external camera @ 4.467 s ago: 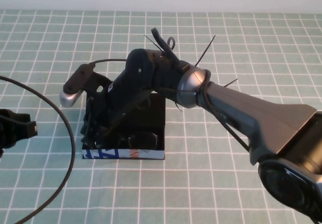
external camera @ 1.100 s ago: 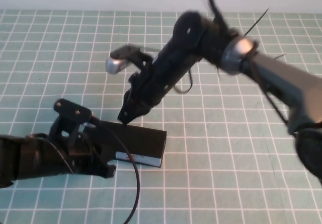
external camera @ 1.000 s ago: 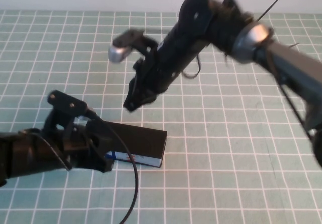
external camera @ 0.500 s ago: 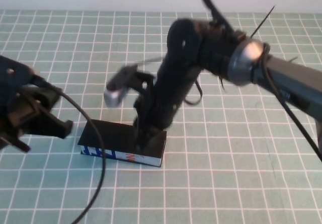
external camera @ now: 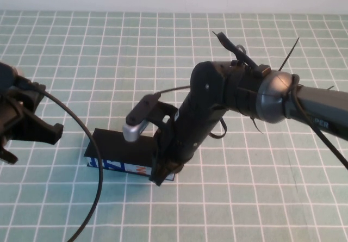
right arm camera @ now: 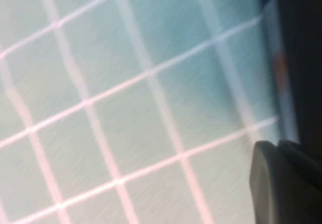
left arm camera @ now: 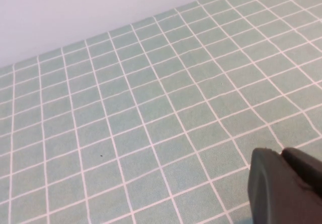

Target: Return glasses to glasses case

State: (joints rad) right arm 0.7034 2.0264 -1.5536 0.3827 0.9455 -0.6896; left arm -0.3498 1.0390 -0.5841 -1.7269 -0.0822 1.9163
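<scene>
Black glasses case [external camera: 120, 155] lid-down beneath closed right gripper [external camera: 158, 178] jaws; left gripper [external camera: 27, 128] apart.

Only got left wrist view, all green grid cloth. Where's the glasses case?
Observer: In the high view the glasses case sits to the right of the left tool, which hangs clear of it near the table's left edge.
Operator: Lid?
Observer: Down, with the black top lying flat. The glasses are not in view anywhere.
Operator: Right tool?
Observer: The right tool is shut, tip down at the case's right front corner.
</scene>
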